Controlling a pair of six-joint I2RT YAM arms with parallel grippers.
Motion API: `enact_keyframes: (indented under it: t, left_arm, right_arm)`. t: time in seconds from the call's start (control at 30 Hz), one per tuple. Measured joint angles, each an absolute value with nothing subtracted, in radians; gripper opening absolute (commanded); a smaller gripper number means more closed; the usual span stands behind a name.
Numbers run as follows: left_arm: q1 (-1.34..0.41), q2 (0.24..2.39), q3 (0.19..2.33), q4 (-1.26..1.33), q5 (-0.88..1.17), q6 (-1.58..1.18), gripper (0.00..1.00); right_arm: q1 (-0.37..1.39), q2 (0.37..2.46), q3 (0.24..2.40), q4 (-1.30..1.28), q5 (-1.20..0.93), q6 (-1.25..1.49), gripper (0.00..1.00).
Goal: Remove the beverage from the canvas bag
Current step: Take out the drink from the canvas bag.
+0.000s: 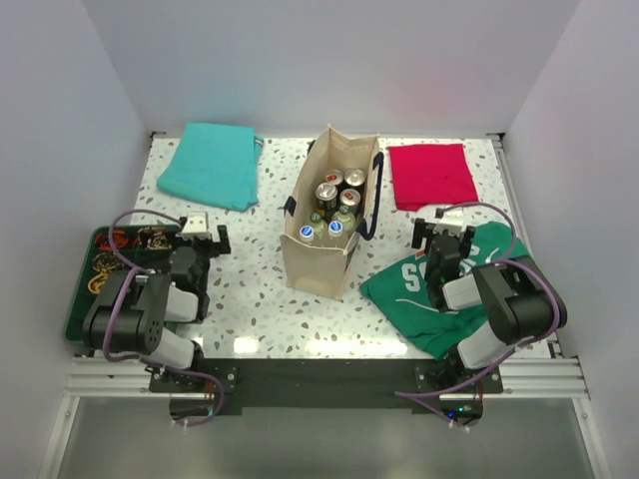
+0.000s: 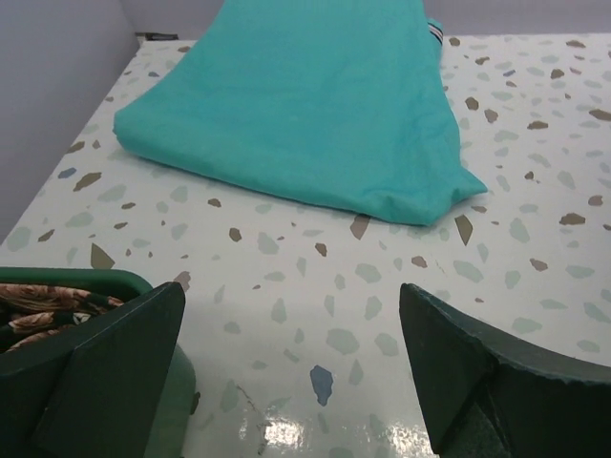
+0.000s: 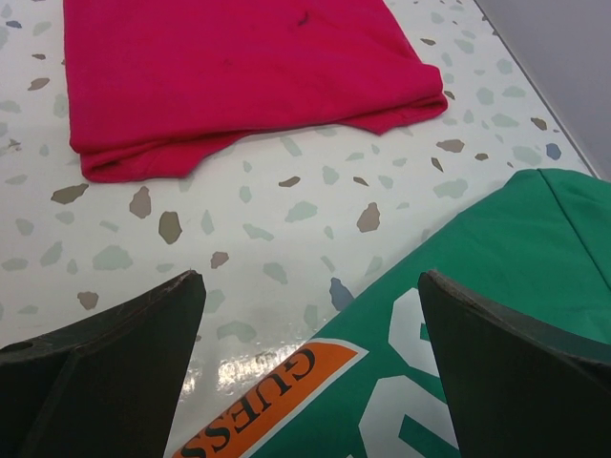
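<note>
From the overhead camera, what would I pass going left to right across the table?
Dark green plastic tray → folded teal cloth → upright beige canvas bag → folded red cloth.

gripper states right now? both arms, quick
Left gripper: open, holding nothing.
Right gripper: open, holding nothing.

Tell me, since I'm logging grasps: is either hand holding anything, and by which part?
Nothing is held. The left hand and right hand are both open and empty, away from the canvas bag.
</note>
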State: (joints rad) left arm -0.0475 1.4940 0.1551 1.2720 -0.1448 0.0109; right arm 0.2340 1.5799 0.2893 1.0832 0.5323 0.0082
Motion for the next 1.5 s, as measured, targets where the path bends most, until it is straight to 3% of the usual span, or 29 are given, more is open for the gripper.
enact_keyframes:
  t: [0.3,0.43,0.6,1.0,1.27,1.5]
  left_arm:
    - [-0.047,1.17,0.222,0.978,-0.18,-0.067,1.0]
    - [-0.047,1.053,0.238,0.896,-0.141,-0.115,1.0]
    - [-0.047,0.984,0.292,0.702,-0.079,-0.178,1.0]
    - [-0.046,0.996,0.533,0.331,0.145,-0.216,1.0]
    - [-0.044,0.949,0.563,0.278,0.283,-0.256,1.0]
    - [-0.043,0.931,0.557,0.27,0.289,-0.349,1.0]
  right_arm:
    - [0.258,1.463,0.227,1.097,0.566,0.012,0.98]
    - [0.266,1.272,0.334,0.796,0.591,0.035,0.98]
    - [0.268,1.192,0.471,0.545,0.569,0.045,0.98]
    - [0.268,1.02,0.577,0.097,0.269,0.12,0.98]
    - [0.268,0.948,0.626,0.007,0.029,0.25,0.98]
    - [0.268,0.96,0.67,-0.007,-0.126,0.366,0.98]
